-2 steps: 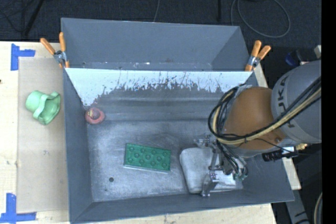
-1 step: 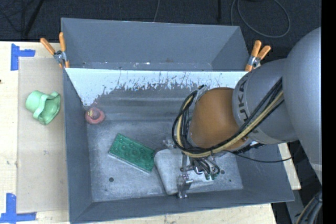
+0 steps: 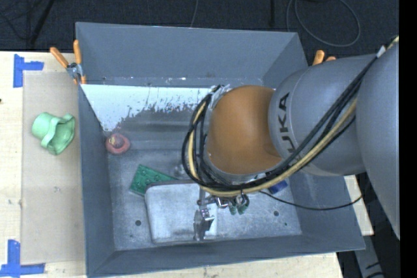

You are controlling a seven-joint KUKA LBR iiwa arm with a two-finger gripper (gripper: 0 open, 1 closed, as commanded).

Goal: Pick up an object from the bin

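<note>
My gripper (image 3: 204,223) hangs below the orange wrist cover, low in the front middle of the bin. It is over the right end of a flat, pale grey rectangular pad (image 3: 171,210) lying on the bin floor. Whether it touches the pad is unclear. A flat dark green piece with small studs (image 3: 148,180) lies just left of and behind the pad, its corner meeting the pad's edge. A bit of a blue thing (image 3: 279,187) peeks out from under the arm to the right.
A small pink ring (image 3: 118,144) rests at the foot of the bin's left back wall. The arm and its cables cover the right half of the bin. A light green cup-like thing (image 3: 54,133) lies outside the bin on the left board.
</note>
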